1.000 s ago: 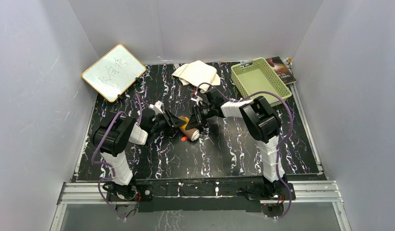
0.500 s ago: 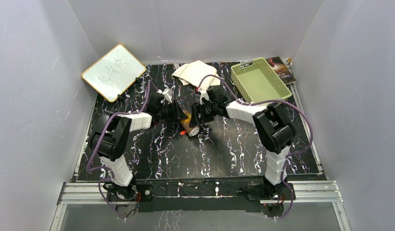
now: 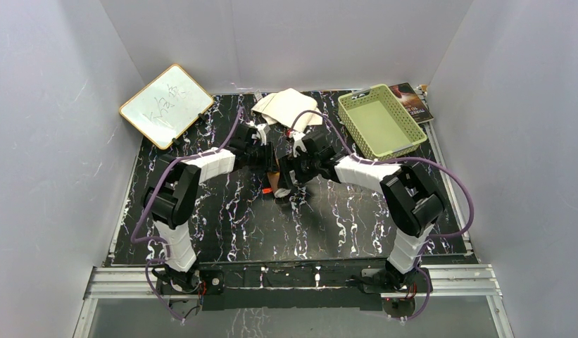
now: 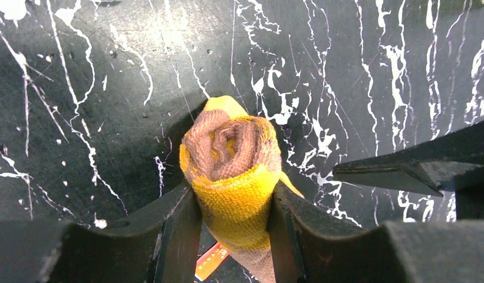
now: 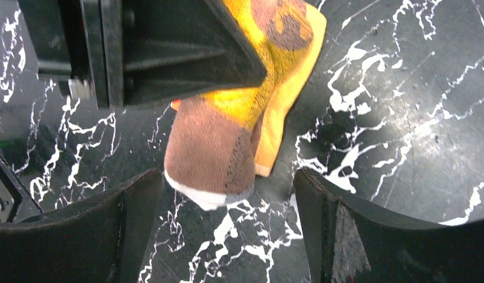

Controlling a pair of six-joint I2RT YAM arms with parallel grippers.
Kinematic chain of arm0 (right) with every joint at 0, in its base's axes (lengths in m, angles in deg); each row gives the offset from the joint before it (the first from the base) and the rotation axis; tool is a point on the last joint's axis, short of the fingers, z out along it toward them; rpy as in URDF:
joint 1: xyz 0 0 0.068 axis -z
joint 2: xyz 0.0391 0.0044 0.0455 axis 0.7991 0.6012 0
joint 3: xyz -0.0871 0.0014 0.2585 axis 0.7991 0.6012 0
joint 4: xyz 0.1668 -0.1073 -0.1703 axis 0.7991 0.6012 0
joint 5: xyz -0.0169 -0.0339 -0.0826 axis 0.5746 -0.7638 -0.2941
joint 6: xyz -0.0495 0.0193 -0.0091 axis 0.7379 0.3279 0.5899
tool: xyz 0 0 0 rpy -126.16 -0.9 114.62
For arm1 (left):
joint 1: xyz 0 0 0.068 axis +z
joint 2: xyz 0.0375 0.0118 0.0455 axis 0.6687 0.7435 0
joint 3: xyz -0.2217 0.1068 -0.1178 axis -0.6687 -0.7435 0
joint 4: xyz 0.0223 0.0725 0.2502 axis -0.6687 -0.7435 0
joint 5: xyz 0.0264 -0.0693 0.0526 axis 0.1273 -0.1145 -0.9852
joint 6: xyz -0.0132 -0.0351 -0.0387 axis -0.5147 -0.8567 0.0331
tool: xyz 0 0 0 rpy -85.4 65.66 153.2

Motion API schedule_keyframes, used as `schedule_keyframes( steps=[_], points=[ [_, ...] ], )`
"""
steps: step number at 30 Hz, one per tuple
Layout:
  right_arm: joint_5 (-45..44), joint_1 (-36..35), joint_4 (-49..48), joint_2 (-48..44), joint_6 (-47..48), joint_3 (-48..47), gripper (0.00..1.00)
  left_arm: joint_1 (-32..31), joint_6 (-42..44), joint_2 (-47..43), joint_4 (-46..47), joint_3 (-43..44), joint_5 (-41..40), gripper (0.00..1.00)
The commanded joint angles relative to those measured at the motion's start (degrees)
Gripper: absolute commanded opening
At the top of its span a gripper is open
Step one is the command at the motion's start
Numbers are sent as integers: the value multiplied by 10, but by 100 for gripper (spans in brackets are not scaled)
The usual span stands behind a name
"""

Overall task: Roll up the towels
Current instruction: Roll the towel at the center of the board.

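Towel one, the orange-yellow towel (image 4: 230,147), is wound into a tight roll, its brown backing showing as a spiral at the end that faces the left wrist camera. It sits over the black, white-veined tabletop (image 3: 328,225) at mid-depth, about midway between the two arms. Whether the roll rests on the surface or hangs just clear of it cannot be determined. The left pincer (image 4: 234,200) is clenched on this roll, with both fingers pressed against its sides and the cloth bulging between them. The right pincer (image 5: 226,177) is released: its fingers stand wide on either side of the roll's brown, white-edged end, with a gap on each side and no contact. A loose yellow flap lies beside the roll on the surface. Towel two, the cream-white towel (image 3: 286,107), lies crumpled near the far edge of the tabletop, well apart from both pincers. A green basket (image 3: 381,121) stands at the far right with a book (image 3: 411,102) just behind it. A whiteboard (image 3: 166,105) leans at the far left corner.
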Motion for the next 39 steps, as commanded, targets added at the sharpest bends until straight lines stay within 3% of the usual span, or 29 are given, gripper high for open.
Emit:
schedule_keyframes(
  steps=[1,7,20,33,39],
  points=[
    [38,6,-70,41,-35,-33,81,-14,77,26,-97,9,-53,39],
    [60,15,-98,84,-122,-38,78,-13,118,19,-95,-10,-52,39],
    [48,11,-137,105,-222,28,76,-13,79,32,-44,-76,-43,40],
    [-131,-72,16,149,-177,-49,67,-13,30,35,-1,-119,-47,40],
    [-171,-94,57,177,-177,-82,60,-13,20,29,19,-136,-45,41]
  ],
)
